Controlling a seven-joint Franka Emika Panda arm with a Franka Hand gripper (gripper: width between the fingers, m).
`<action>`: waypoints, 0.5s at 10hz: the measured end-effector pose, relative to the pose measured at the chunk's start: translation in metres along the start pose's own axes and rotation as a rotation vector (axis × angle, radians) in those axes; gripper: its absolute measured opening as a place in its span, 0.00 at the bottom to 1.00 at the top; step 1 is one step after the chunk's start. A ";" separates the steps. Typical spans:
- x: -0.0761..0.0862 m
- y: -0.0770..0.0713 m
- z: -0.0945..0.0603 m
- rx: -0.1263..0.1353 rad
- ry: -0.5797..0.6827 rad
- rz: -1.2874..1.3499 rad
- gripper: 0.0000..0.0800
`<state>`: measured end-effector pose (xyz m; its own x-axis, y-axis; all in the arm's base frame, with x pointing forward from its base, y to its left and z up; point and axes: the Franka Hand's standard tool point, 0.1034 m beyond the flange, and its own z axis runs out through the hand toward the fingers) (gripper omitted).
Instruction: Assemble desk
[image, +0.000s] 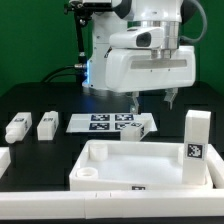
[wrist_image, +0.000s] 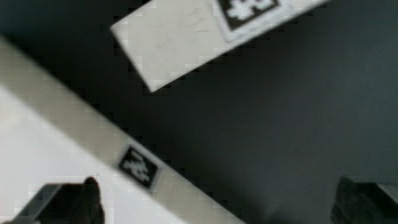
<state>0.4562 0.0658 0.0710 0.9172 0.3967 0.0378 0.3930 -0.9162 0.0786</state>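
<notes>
The white desk top (image: 110, 152), a tray with a raised rim, lies at the front of the black table. One white leg (image: 197, 135) stands upright at its end on the exterior view's right. Two legs (image: 17, 127) (image: 47, 125) lie on the table at the left. Another white piece (image: 3, 160) is cut off by the left edge. My gripper (image: 153, 102) hangs open and empty above the gap between the marker board and the tray's far rim. In the wrist view the gripper (wrist_image: 222, 205) has dark fingertips (wrist_image: 71, 205) spread wide over the tagged rim (wrist_image: 98, 135) and bare table.
The marker board (image: 112, 123) lies flat behind the tray; the end of a tagged white leg shows in the wrist view (wrist_image: 187, 35). The robot's white base and cables stand at the back. A green wall closes the scene behind.
</notes>
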 end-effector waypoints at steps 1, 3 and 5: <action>0.002 -0.001 -0.001 -0.001 0.017 0.016 0.81; 0.001 -0.002 0.001 0.010 0.015 0.159 0.81; 0.000 -0.001 0.002 0.022 0.011 0.292 0.81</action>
<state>0.4553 0.0668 0.0685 0.9910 0.1163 0.0662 0.1137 -0.9926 0.0416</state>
